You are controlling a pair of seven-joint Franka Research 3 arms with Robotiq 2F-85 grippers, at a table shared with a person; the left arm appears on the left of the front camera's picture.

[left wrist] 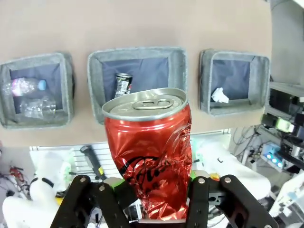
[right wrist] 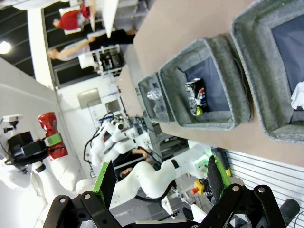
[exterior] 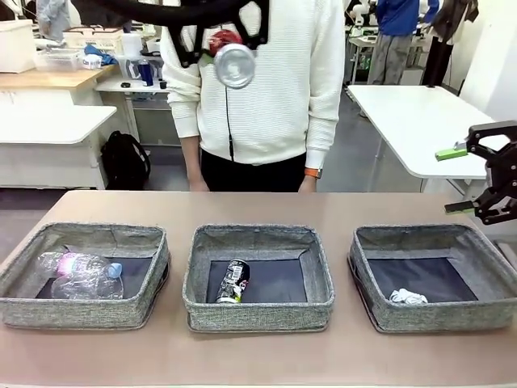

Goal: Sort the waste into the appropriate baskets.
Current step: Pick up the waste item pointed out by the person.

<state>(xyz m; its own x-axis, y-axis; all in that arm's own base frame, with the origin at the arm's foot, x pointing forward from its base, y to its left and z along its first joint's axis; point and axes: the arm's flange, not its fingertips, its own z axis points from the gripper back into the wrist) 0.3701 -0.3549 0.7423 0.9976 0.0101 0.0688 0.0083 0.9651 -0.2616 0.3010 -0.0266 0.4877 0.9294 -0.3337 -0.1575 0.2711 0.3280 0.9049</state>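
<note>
Two fingers of the left gripper point(left wrist: 152, 199) are clamped on the red soda can point(left wrist: 149, 154), gripping its lower body from both sides. In the left wrist view the can's long axis runs across the fingers, with the silver pull-tab top end turned toward the wrist camera. The red wall is dented and creased, most heavily near the gripped end. In the front view the can point(exterior: 230, 56) is held high above the surface, in front of the person's white sweater point(exterior: 266, 89), its circular silver end facing the camera.

The right gripper point(exterior: 489, 182) hangs at the right edge above the right basket point(exterior: 432, 319), its green-padded fingers spread wide apart with nothing between them.

Three grey woven baskets stand in a row on the brown surface. The left basket point(exterior: 81, 311) holds clear plastic bottles point(exterior: 81, 275) lying on their sides, one with a pink label and a blue cap. The middle basket point(exterior: 258, 311) holds the black soda can point(exterior: 233, 283), lying tilted with its long axis roughly front to back. The right basket holds a small white paper wad point(exterior: 406, 297).
</note>
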